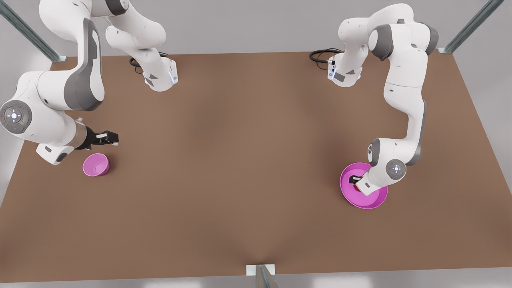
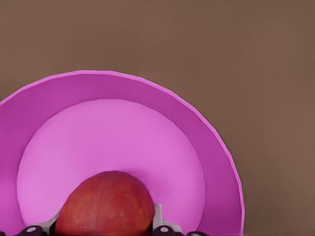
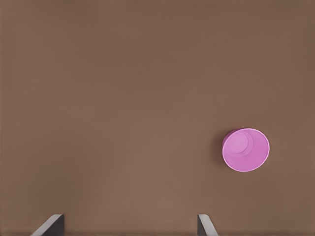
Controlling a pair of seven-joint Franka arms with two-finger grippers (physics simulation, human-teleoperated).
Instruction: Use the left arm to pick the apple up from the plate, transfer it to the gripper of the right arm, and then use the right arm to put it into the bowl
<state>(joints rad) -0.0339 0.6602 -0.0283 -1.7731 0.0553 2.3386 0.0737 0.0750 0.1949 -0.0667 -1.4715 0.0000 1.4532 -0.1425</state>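
Sitting between the left tool's (image 2: 106, 231) fingers (image 2: 158, 216): apple (image 2: 104, 204).

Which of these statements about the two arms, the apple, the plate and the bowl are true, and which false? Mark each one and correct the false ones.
1. The apple sits on the pink plate. True.
2. The left claw is down at the plate with a finger on each side of the apple. True.
3. The bowl already holds the apple. False: the bowl is empty.
4. The right claw grips the apple. False: it hangs open above the table, close to the bowl, and waits.
5. Bowl and plate stand side by side. False: they are at opposite ends of the table.
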